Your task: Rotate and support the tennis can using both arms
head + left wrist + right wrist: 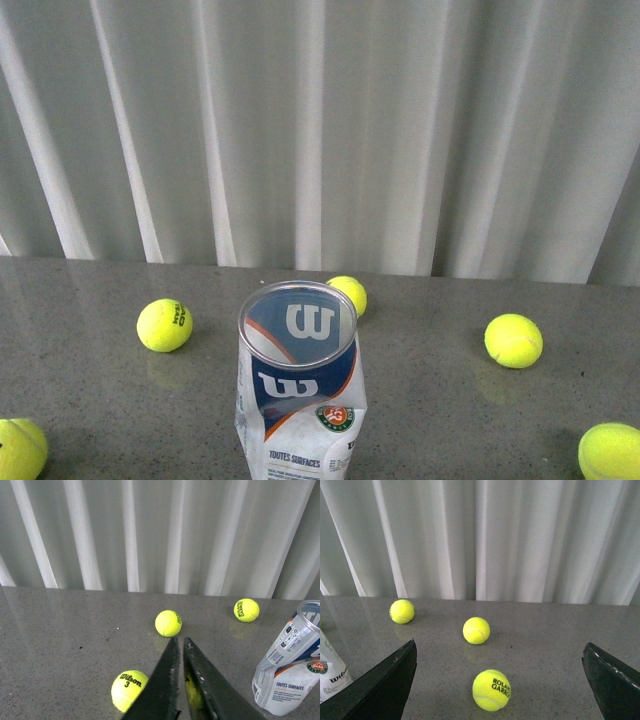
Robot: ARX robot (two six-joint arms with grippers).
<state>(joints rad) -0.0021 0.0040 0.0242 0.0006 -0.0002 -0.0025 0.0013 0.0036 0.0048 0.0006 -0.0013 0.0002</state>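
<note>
The tennis can stands on the grey table at the near middle of the front view. It is a clear tube with a white, navy and orange label, and its open mouth faces up towards the camera. Neither arm shows in the front view. In the left wrist view the can stands off to one side of my left gripper, which is shut and empty, apart from the can. My right gripper is open wide and empty above the table. Only an edge of the can shows beside one of its fingers.
Several yellow-green tennis balls lie loose on the table: one left of the can, one behind it, one to the right. A ball lies between the right gripper's fingers. A ball lies beside the left gripper. A white curtain hangs behind.
</note>
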